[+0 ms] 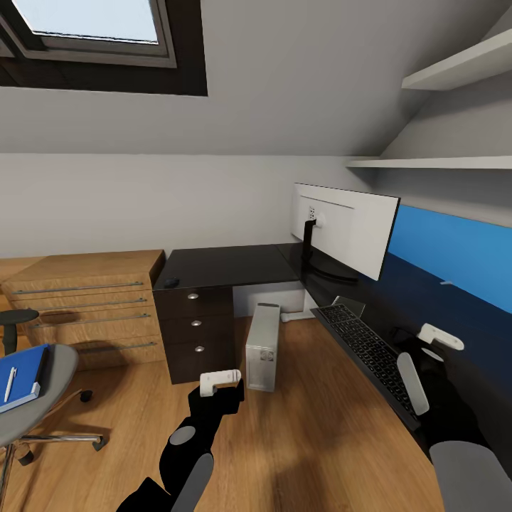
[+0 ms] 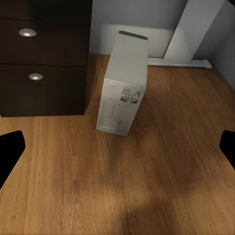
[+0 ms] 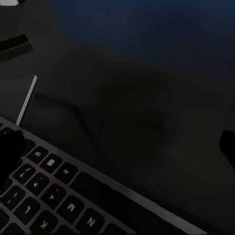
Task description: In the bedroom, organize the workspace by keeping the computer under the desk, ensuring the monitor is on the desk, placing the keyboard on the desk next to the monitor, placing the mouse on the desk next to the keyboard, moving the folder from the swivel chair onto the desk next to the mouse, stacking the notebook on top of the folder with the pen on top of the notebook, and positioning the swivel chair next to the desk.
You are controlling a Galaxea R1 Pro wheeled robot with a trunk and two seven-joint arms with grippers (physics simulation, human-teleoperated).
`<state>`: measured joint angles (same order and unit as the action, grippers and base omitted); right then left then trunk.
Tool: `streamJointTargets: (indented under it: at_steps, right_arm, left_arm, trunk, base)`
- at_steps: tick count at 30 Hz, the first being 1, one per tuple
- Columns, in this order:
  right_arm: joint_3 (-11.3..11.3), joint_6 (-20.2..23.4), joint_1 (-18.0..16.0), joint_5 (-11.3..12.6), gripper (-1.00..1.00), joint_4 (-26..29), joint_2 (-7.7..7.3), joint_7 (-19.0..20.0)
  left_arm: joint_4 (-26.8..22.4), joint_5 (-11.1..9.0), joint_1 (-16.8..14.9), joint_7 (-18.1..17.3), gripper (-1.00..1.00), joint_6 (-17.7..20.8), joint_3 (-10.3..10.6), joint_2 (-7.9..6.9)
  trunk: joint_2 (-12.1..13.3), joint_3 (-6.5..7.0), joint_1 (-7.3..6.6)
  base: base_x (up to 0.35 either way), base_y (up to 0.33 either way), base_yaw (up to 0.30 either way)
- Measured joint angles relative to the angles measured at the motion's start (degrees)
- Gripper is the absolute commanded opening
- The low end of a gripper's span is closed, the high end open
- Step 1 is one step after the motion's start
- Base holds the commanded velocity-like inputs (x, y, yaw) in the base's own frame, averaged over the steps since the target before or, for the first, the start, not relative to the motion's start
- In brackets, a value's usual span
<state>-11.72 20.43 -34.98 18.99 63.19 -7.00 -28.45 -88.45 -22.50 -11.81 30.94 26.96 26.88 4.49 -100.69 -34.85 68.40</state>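
The monitor (image 1: 346, 231) is seen standing on the black worktop (image 1: 235, 263), and the keyboard (image 1: 370, 352) is laid on the worktop just below it, right beside the right tool (image 1: 432, 355). The mouse (image 1: 171, 282) is seen on the far corner of the worktop, well apart from the keyboard, so it is judged that it has yet to be brought next to it. The computer (image 1: 263, 346) is stood on the floor just ahead of the left tool (image 1: 219, 382), at the edge of the worktop and beside the drawers (image 1: 195, 331); it may need to be pushed further under. The swivel chair (image 1: 35, 398) is set well off to the left of the left tool, and the blue folder (image 1: 21, 377) is kept on its seat with the pen (image 1: 9, 384) on top; a notebook cannot be told apart there. So the folder, notebook, pen and chair are all left to do. In the left wrist view the back of the computer (image 2: 123, 83) and two drawer knobs are shown close up, and the left tool's fingers are spread wide and hold nothing. In the right wrist view the keys of the keyboard (image 3: 54, 196) are shown, and the right tool is spread wide and empty too.
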Motion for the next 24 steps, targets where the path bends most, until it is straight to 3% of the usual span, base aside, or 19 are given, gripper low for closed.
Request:
streamJointTargets:
  at_steps: [9, 11, 18, 24]
  right_arm:
    - [0.75, 2.84, 0.61, -0.29, 1.0, 0.73, -0.03, 3.51]
    - [1.11, 3.69, 1.36, -0.47, 1.0, 1.38, -0.22, 7.81]
    - [1.26, 4.75, 2.41, -1.51, 1.0, 2.83, -0.75, 13.71]
    - [1.28, 6.43, 5.49, -4.59, 1.0, 7.02, -1.51, 23.29]
  left_arm:
    - [-0.06, 0.01, 0.0, 0.0, 1.0, 0.0, -0.03, -0.04]
    - [-0.07, 0.01, 0.0, 0.0, 1.0, 0.0, -0.03, -0.08]
    - [-0.15, 0.01, 0.0, 0.0, 1.0, 0.0, -0.05, -0.09]
    - [-0.23, 0.01, 0.0, 0.0, 1.0, 0.0, -0.18, -0.15]
  trunk:
    - [0.0, 0.0, 0.0]
    - [0.0, 0.0, 0.0]
    - [0.0, 0.0, 0.0]
    - [0.0, 0.0, 0.0]
  base:
    - [0.0, 0.0, 0.0]
    - [0.0, 0.0, 0.0]
    - [0.0, 0.0, 0.0]
    - [0.0, 0.0, 0.0]
